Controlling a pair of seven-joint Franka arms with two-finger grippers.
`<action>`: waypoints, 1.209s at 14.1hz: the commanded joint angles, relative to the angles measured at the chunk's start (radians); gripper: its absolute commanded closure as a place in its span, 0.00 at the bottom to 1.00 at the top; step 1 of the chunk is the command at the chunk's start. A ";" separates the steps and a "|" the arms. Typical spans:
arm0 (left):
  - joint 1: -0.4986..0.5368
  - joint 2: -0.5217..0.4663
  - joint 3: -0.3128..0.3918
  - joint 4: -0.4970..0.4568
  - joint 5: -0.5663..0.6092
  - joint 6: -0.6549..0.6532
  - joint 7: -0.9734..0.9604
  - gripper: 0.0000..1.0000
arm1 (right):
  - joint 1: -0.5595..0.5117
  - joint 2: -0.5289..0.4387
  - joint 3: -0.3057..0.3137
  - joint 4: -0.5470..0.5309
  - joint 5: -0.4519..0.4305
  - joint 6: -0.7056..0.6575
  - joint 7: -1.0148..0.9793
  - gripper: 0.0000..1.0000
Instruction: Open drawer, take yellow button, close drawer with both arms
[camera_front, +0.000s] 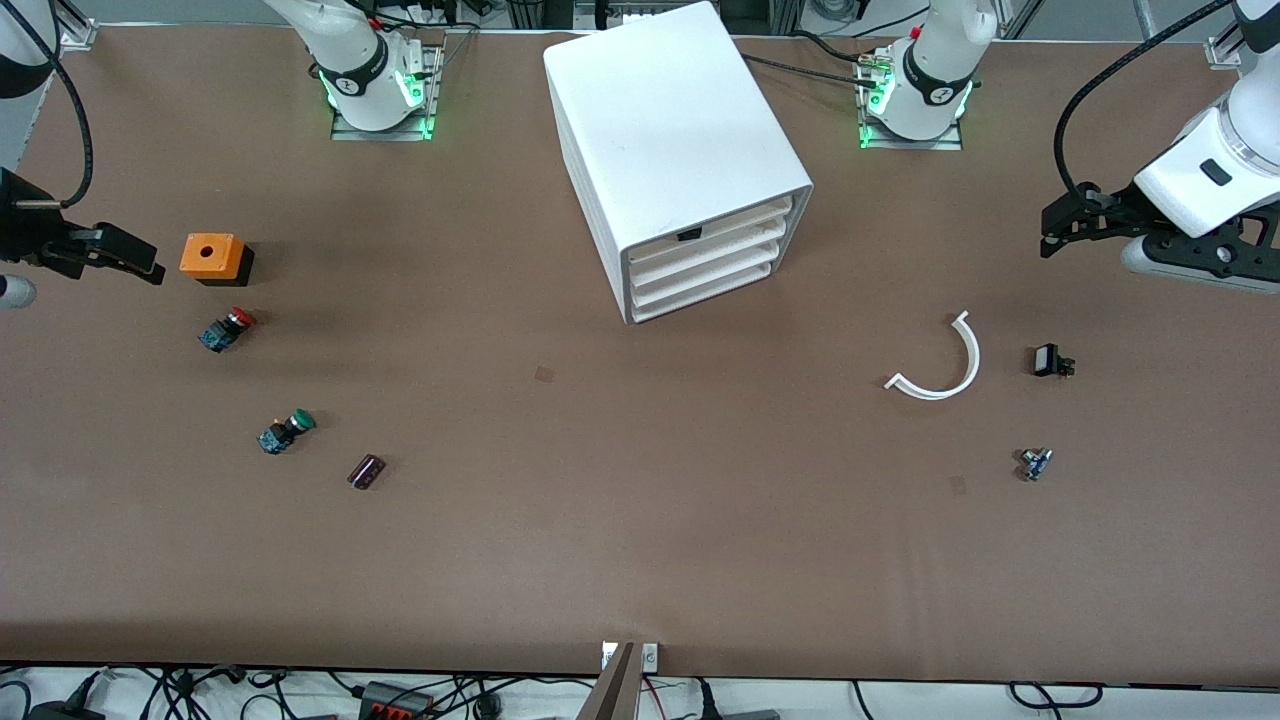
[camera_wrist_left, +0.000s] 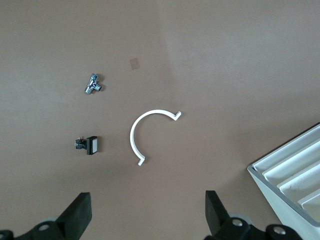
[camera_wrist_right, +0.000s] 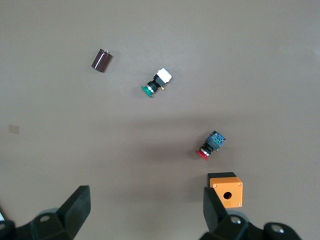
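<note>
The white cabinet (camera_front: 672, 130) stands at the middle of the table, near the arms' bases, and its edge shows in the left wrist view (camera_wrist_left: 295, 172). Its uppermost drawer (camera_front: 735, 222) is shut, like the three below it. The orange-yellow button is hidden. My left gripper (camera_front: 1058, 228) hangs open and empty over the left arm's end of the table; in its wrist view (camera_wrist_left: 148, 215) the jaws stand wide apart. My right gripper (camera_front: 140, 265) hangs open and empty over the right arm's end, beside an orange box; its wrist view (camera_wrist_right: 147, 212) shows the jaws wide apart.
At the right arm's end lie an orange box (camera_front: 212, 257), a red-capped button (camera_front: 228, 328), a green-capped button (camera_front: 286, 431) and a dark cylinder (camera_front: 366, 471). At the left arm's end lie a white arc (camera_front: 940, 362), a black switch (camera_front: 1050, 361) and a small metal part (camera_front: 1035, 463).
</note>
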 joint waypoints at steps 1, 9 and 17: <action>-0.001 0.012 -0.003 0.032 -0.008 -0.021 -0.008 0.00 | -0.009 -0.029 0.009 -0.035 -0.009 0.018 -0.016 0.00; -0.003 0.012 -0.030 0.032 -0.013 -0.085 0.003 0.00 | -0.009 -0.020 0.009 -0.030 -0.008 0.012 -0.016 0.00; -0.004 0.202 -0.165 0.027 -0.140 -0.225 0.076 0.00 | 0.029 -0.002 0.016 -0.025 0.004 0.021 -0.004 0.00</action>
